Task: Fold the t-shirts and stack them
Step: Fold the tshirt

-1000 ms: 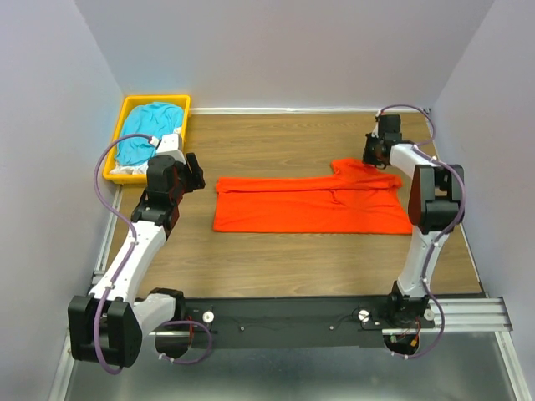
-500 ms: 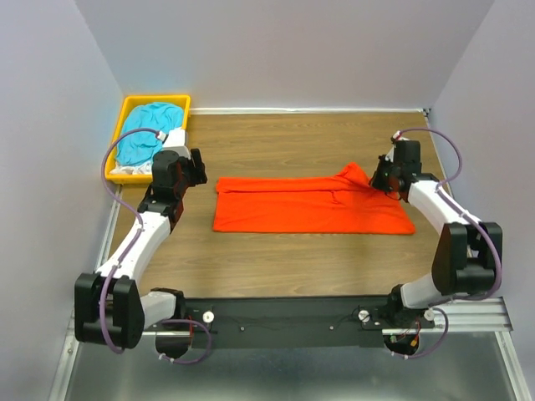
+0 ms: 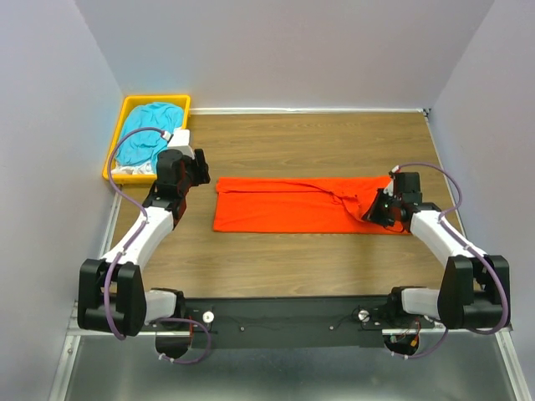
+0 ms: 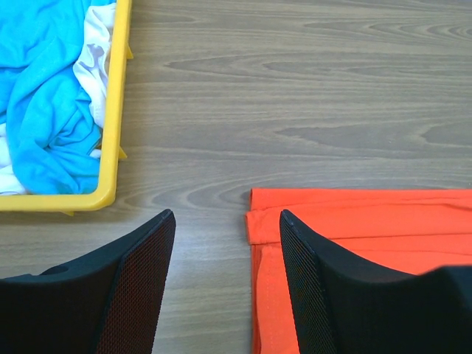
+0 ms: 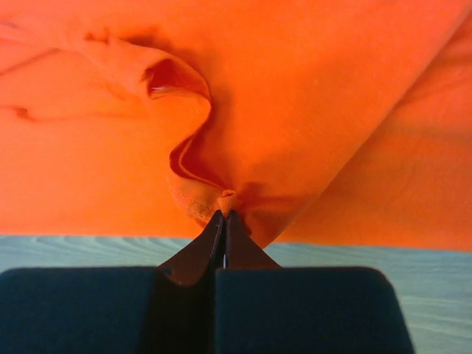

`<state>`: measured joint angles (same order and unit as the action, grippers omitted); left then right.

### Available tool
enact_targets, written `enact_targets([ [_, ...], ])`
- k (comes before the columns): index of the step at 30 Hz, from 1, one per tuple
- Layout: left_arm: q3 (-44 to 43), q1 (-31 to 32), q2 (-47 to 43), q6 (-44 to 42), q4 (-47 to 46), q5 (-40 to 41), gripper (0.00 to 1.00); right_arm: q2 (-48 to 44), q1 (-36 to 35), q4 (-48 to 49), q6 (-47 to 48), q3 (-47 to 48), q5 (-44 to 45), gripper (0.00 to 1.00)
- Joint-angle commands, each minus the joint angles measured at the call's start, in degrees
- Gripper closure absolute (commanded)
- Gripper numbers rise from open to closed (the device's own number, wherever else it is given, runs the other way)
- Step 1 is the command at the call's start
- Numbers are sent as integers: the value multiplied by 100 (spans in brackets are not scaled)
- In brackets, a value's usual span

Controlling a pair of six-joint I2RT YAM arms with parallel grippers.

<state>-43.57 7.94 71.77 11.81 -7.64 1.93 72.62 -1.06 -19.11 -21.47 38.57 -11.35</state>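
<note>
A bright orange-red t-shirt [image 3: 292,205] lies folded lengthwise into a long strip across the wooden table. My right gripper [image 3: 376,209] is shut on a pinch of its cloth at the right end, and it shows in the right wrist view [image 5: 225,210] with the hem bunched at the tips and lifted over the shirt [image 5: 295,88]. My left gripper [image 3: 194,171] is open and empty, hovering just off the shirt's left end; in the left wrist view [image 4: 225,251] the shirt's corner [image 4: 346,221] lies beside the right finger. A teal-blue shirt [image 3: 144,138] and white fabric [image 4: 94,44] lie in the bin.
A yellow plastic bin [image 3: 180,104] stands at the table's back left corner, and it shows in the left wrist view [image 4: 114,125]. Grey walls close in the table at the back and both sides. Bare wood [image 3: 292,142] lies behind the orange shirt.
My right gripper has pulled the shirt's sleeve end from the back right towards the front, folding it over the strip. My left gripper has moved slightly towards the shirt's left end.
</note>
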Motion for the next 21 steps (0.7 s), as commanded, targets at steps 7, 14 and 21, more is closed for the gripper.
enact_targets([
  [7,-81,23,100,-56,-159,-88,34,68,-26,-584,-305,-157,72,62],
  [14,-108,23,162,-48,-141,-88,34,-55,-35,-664,301,712,-244,42],
  [21,-195,23,250,-30,-54,-79,34,875,-342,-339,890,1950,-657,37],
])
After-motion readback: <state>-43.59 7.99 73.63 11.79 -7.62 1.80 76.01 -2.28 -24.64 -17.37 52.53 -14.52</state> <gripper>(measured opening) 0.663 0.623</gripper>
